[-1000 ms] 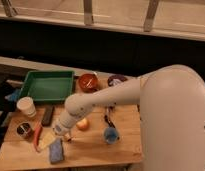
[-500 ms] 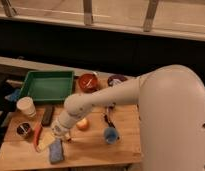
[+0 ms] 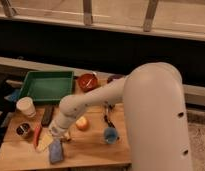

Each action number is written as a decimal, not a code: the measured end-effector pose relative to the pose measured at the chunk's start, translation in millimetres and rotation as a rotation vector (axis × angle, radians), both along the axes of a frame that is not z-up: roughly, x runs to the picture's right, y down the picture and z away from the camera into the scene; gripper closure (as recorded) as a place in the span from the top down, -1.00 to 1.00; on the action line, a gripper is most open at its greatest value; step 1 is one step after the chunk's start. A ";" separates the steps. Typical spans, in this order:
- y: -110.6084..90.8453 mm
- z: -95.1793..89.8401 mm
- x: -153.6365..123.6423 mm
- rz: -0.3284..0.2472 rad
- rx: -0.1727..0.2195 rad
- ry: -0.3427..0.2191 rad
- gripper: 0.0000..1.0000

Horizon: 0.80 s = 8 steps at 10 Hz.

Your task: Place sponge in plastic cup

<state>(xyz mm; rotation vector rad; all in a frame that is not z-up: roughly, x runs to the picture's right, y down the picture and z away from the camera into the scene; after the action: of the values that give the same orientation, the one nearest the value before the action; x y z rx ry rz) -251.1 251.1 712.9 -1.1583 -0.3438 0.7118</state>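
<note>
The sponge point(image 3: 56, 151), a flat blue-grey pad, lies near the front left edge of the wooden table point(image 3: 91, 150). My gripper point(image 3: 61, 135) hangs just above the sponge's far end, pointing down, open and holding nothing. The plastic cup point(image 3: 111, 135), small and light blue, stands upright to the right of the gripper, past an orange ball point(image 3: 82, 123). The big white arm point(image 3: 151, 115) reaches in from the right and hides the table's right side.
A green tray point(image 3: 46, 86) and a red bowl point(image 3: 87, 81) sit at the back. On the left are a cream cup point(image 3: 26, 106), a black bar point(image 3: 47, 115), a dark tin point(image 3: 23, 130), and a red item point(image 3: 37, 135) close to the sponge.
</note>
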 end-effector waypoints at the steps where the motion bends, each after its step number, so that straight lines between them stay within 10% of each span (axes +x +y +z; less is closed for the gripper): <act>1: -0.1 2.4 -0.8 -0.004 0.002 0.002 0.60; 8: 1.9 27.7 23.2 0.033 -0.017 0.022 0.60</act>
<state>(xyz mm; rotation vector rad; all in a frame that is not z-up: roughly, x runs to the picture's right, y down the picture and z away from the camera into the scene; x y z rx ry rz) -227.9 253.0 740.6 -1.1623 -0.3401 0.7570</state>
